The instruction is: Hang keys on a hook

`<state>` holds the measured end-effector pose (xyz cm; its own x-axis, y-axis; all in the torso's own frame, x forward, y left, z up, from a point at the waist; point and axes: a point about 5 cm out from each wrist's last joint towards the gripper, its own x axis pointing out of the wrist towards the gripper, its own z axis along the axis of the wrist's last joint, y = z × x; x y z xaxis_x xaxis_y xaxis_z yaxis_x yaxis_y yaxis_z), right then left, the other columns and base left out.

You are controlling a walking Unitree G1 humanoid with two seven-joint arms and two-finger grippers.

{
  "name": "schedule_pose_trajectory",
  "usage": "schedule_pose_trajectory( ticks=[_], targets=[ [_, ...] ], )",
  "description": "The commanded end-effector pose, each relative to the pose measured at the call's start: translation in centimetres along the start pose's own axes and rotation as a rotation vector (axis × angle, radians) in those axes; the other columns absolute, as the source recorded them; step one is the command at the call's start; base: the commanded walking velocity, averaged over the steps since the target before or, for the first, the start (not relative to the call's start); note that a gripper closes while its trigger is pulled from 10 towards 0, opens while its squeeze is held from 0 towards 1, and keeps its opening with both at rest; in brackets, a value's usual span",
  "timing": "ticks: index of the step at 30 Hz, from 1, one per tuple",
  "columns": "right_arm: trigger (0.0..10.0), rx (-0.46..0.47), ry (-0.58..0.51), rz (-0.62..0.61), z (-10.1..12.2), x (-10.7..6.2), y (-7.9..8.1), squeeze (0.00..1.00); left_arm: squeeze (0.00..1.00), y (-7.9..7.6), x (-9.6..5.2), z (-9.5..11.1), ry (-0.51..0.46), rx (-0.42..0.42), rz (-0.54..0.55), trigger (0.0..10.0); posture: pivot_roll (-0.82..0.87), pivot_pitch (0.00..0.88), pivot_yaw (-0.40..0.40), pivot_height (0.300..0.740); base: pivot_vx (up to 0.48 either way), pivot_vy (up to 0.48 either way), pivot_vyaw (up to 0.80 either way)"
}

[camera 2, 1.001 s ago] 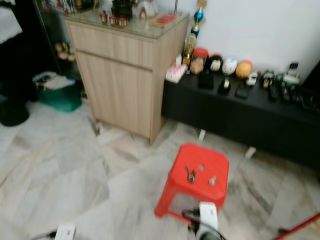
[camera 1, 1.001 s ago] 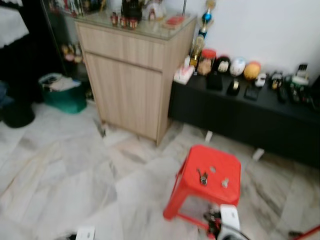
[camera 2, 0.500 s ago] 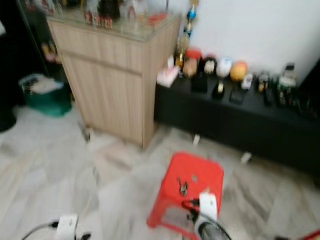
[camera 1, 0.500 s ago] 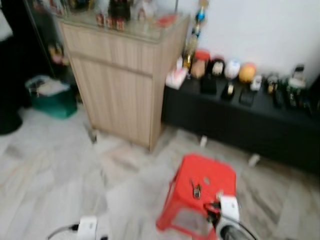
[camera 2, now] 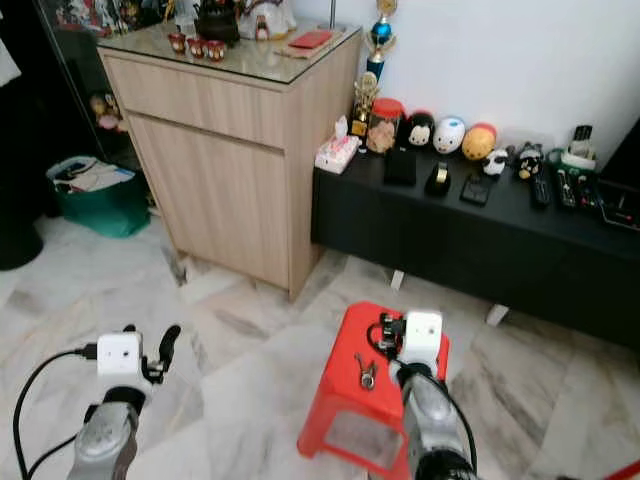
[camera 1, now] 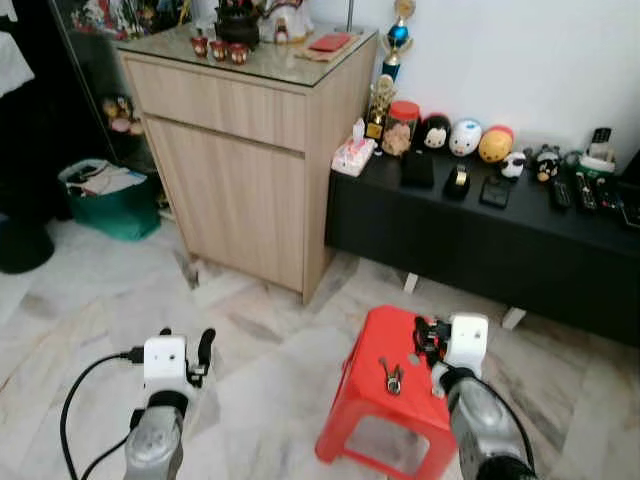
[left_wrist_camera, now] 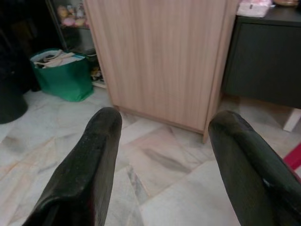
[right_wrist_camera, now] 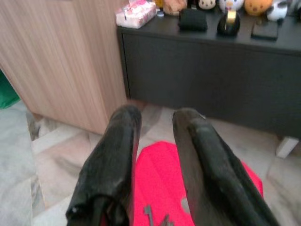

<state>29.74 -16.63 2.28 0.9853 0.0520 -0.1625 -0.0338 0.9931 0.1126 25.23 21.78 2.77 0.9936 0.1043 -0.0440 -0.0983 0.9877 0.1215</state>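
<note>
Keys, a small dark metal bunch, lie flat on the top of a red plastic stool standing on the pale marbled floor tiles. The bunch is long and thin, its long axis running roughly away from the robot toward the low black cabinet; which end carries the ring cannot be made out.

On the left, the left gripper is held forward and low over the floor, well apart from the stool, its two black fingers spread wide with nothing between them. A black cable loops off that silver arm. Ahead of it stands a tall light-wood cupboard with a glass top carrying small ornaments, and a green bin sits further left.

On the right, the right gripper reaches out over the stool, above and just right of the keys, not touching them. Its fingers are slightly parted and hold nothing. Beyond it, the black cabinet bears a row of round toy figures along the white wall.
</note>
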Motion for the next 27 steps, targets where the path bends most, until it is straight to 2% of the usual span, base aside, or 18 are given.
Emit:
schedule_pose_trajectory(
  ticks=[1,4,10,16,21,27],
  targets=[
    [10.0,-0.012,-0.049,-0.005,0.4,-0.3,-0.2,0.0,0.0,-0.5,-0.4,0.6,-0.046,-0.003,-0.028,10.0,0.07,0.0,-0.083,0.74,0.0,0.0,0.0],
    [10.0,-0.018,-0.072,0.004,0.8,-0.2,0.2,0.0,0.0,-0.8,-0.6,1.4,-0.08,-0.014,-0.031,10.0,0.06,0.0,-0.086,0.74,0.0,0.0,0.0],
    [10.0,-0.025,-0.036,0.005,0.7,0.2,0.7,0.0,0.0,-1.2,-0.6,1.8,-0.081,-0.018,-0.042,10.0,0.07,0.0,-0.087,0.74,0.0,0.0,0.0],
    [10.0,-0.021,-0.023,0.011,0.6,0.3,1.0,0.0,0.0,-1.1,-0.7,2.2,-0.079,-0.016,-0.043,10.0,0.07,0.0,-0.09,0.695,0.0,0.0,0.0],
    [10.0,-0.004,0.019,0.015,-0.3,-0.1,1.2,0.0,0.0,-0.8,-0.8,2.2,-0.068,-0.013,-0.035,10.0,0.07,0.0,-0.091,0.655,0.0,0.0,0.0],
    [10.0,-0.001,0.028,0.019,-0.5,-0.2,1.2,0.0,0.0,-0.8,-0.8,2.3,-0.062,-0.011,-0.033,10.0,0.08,0.0,-0.092,0.65,0.0,0.0,0.0]
  ],
)
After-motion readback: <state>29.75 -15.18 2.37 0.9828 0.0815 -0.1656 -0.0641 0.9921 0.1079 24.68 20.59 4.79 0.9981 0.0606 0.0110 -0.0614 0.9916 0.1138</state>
